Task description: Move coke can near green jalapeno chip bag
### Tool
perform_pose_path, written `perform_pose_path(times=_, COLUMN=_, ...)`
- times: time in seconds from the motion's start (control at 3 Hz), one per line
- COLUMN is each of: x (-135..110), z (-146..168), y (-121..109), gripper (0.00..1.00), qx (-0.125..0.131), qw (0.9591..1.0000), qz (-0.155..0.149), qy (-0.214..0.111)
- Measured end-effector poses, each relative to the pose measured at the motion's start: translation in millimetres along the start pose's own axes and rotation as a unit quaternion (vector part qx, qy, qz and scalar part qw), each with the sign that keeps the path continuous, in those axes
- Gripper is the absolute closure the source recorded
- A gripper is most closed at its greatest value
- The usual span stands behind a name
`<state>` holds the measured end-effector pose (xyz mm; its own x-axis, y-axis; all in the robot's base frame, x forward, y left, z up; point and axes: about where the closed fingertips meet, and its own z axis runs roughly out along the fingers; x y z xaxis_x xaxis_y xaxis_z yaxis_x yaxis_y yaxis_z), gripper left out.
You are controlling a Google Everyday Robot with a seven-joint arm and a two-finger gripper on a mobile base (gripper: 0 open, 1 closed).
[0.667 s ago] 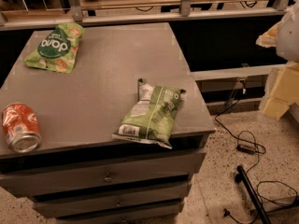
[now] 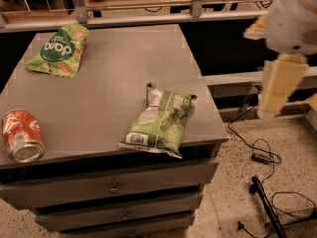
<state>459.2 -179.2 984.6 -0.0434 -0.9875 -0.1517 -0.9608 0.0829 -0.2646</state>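
The coke can (image 2: 20, 135) lies on its side at the front left edge of the grey cabinet top (image 2: 114, 78), silver end toward the front. The green jalapeno chip bag (image 2: 161, 120) lies flat near the front right corner, its dark top edge toward the back. My gripper (image 2: 278, 88) hangs off the right side of the cabinet, above the floor, well away from both the can and the bag. It holds nothing that I can see.
A second green bag with a dark round logo (image 2: 59, 51) lies at the back left of the top. Drawers (image 2: 114, 187) face forward below. Black cables (image 2: 262, 155) and a dark rod (image 2: 265, 205) lie on the speckled floor at the right. A shelf rail (image 2: 148, 16) runs behind.
My arm and gripper have come further into view from the right, moving left. The can and both bags have not moved.
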Motion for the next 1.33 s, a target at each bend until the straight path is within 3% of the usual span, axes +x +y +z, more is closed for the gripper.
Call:
perform_pose_path(times=0.33, x=-85.6, z=5.7, y=-23.4, gripper=0.0, qx=-0.014, qw=0.984, qz=-0.177, qy=-0.003)
perform_pose_path(times=0.67, x=-184.2, z=21.7, y=-24.7, gripper=0.0, qx=-0.034, qw=0.9419, qz=-0.332, qy=-0.033)
perform_pose_path(times=1.0, x=-220.7, z=28.2, y=-25.1, gripper=0.0, qx=-0.032, qw=0.9246, qz=-0.376, qy=-0.049)
perform_pose_path(times=1.33, x=-223.4, z=28.2, y=-30.5, gripper=0.0, qx=-0.018, qw=0.9269, qz=-0.371, qy=-0.055)
